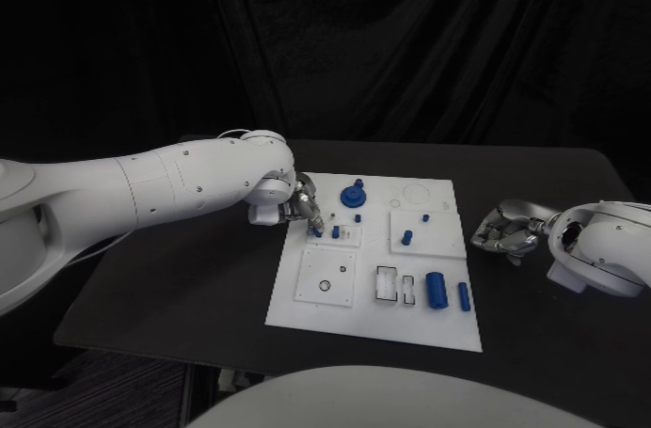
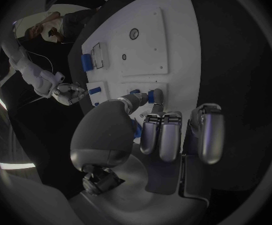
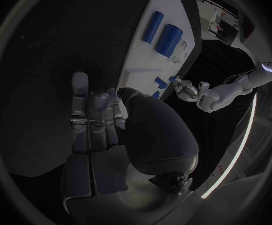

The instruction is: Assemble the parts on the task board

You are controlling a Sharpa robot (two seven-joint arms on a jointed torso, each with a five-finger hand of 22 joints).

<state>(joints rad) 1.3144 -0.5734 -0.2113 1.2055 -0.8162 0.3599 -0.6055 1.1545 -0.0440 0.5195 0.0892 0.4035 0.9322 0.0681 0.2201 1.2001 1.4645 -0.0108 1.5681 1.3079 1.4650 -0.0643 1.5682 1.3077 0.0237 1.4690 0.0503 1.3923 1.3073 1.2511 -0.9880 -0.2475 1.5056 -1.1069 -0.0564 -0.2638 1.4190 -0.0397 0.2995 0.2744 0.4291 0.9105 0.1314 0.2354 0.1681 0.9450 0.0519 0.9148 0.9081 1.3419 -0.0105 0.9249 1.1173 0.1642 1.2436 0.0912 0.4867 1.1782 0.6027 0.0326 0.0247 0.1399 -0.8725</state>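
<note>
left hand (image 1: 296,205) over task board (image 1: 340,306), touching part (image 1: 315,229)

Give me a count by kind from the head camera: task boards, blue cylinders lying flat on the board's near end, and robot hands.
Task board: 1
Blue cylinders lying flat: 2, the thick cylinder and the thin cylinder
Hands: 2, the left hand and the right hand
Total: 5

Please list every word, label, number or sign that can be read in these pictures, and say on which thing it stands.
None can be read. The task board carries only outlines and blue parts, no lettering. The left hand, the right hand and the black table show no marks either.
</note>
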